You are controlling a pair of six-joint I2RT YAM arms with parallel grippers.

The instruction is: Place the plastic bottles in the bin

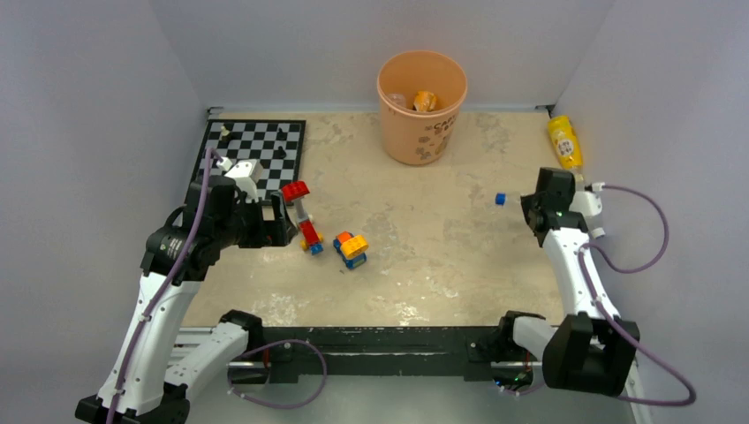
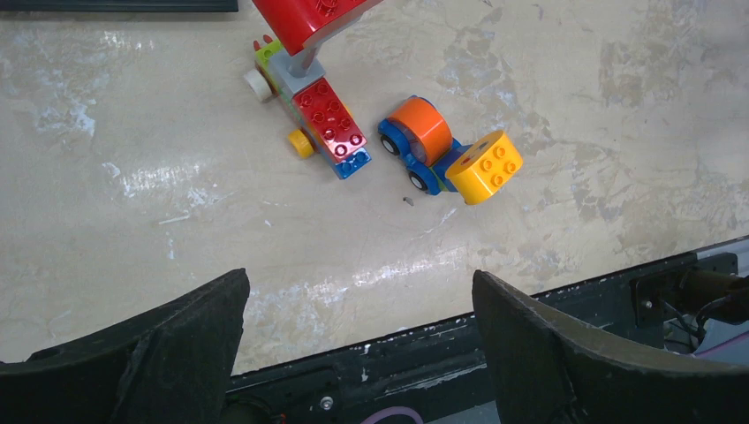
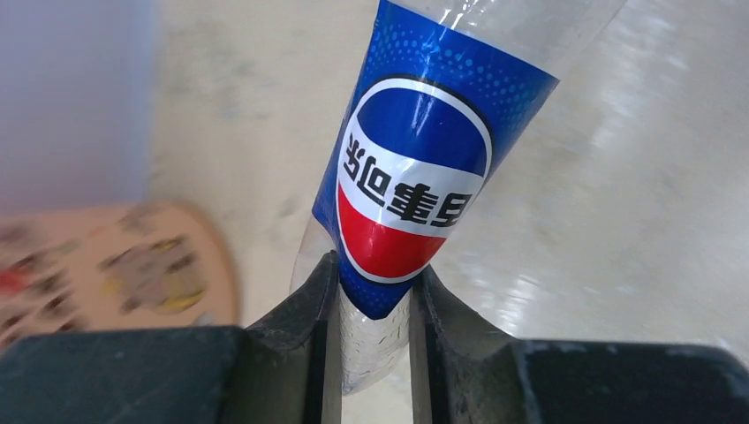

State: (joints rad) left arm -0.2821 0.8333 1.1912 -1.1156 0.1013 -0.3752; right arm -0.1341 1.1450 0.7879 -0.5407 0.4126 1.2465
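The bin (image 1: 422,106) stands upright at the far edge of the table (image 1: 442,256), approx. at the middle of the back wall. Inside it lie an orange object (image 1: 425,100) and sth. pale beside it; both are too small to tell what they are. The right gripper (image 3: 375,287) is clenched on a clear bottle (image 3: 415,168) w/ a blue-white-red label, and both fingers press the clear part at the label's edge. In the top view only the blue cap (image 1: 500,200) of this bottle shows. It points left from the gripper, at the right side of the table, well apart from the bin. A yellow bottle (image 1: 565,143) lies by the right wall, near the far corner. The left gripper (image 2: 360,283) is spread wide w/ nothing between its fingers. It hovers over bare table near two toy vehicles (image 2: 322,124) made of bricks, not far from the chessboard (image 1: 252,150).
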